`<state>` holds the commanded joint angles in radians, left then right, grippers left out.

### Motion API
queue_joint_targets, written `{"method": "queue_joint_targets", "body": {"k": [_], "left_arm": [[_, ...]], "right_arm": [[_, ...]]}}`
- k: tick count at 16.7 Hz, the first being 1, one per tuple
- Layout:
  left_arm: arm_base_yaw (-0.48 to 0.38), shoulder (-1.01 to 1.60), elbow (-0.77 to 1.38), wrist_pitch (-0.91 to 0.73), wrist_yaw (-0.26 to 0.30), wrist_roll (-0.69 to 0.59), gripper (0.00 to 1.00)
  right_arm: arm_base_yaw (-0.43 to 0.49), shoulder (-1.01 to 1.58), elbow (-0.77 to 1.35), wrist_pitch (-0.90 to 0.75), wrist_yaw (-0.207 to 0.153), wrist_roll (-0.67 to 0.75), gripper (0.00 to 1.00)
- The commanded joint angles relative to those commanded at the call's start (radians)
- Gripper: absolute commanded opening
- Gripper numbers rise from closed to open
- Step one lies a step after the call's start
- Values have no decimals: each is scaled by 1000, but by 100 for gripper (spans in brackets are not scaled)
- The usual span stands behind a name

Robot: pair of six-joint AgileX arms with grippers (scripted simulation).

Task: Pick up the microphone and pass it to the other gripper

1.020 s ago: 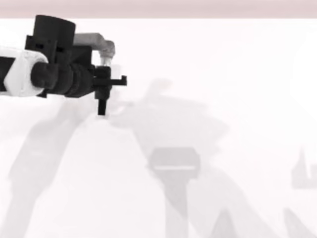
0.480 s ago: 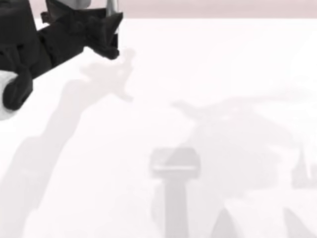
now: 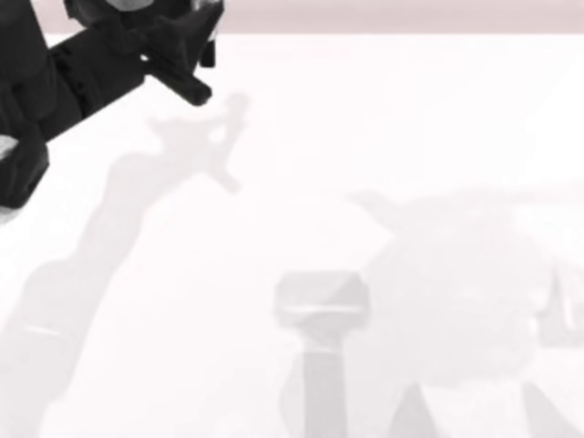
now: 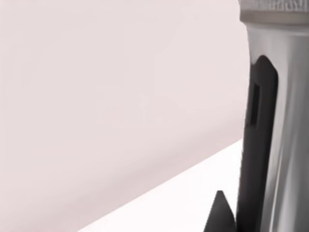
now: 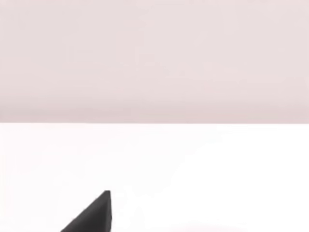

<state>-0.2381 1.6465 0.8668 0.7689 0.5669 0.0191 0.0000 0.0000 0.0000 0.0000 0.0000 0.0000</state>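
The microphone (image 4: 285,121) fills one side of the left wrist view. It has a silvery body with a black strip and a grey mesh head at its end. My left gripper (image 3: 187,55) is shut on it, and one pointed fingertip (image 4: 219,215) shows beside the handle. That gripper hangs high above the table's far left corner, and in the top view the arm hides the microphone. The other gripper, my right one, is outside the top view. One black fingertip (image 5: 99,212) shows in its wrist view, off to one side with nothing next to it.
The white table (image 3: 365,137) ends at a pinkish far wall (image 3: 411,14). Grey shadows of both arms lie across the table's middle and near right.
My left arm has lifted the microphone off the table, up and towards the far left corner. The big shadow at the right has spread and shifted.
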Motion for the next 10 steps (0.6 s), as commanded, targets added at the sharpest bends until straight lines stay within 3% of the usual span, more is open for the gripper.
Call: {"method": "queue_joint_targets", "body": {"k": [2, 4, 10], "left_arm": [[-16, -5, -2, 1, -16, -1, 0], [-69, -21, -11, 4, -72, -4, 0], [-322, -101, -60, 11, -343, -20, 0]], "right_arm": [[0, 0, 0, 0, 0, 0, 100], [0, 0, 0, 0, 0, 0, 100], [0, 0, 0, 0, 0, 0, 100]]}}
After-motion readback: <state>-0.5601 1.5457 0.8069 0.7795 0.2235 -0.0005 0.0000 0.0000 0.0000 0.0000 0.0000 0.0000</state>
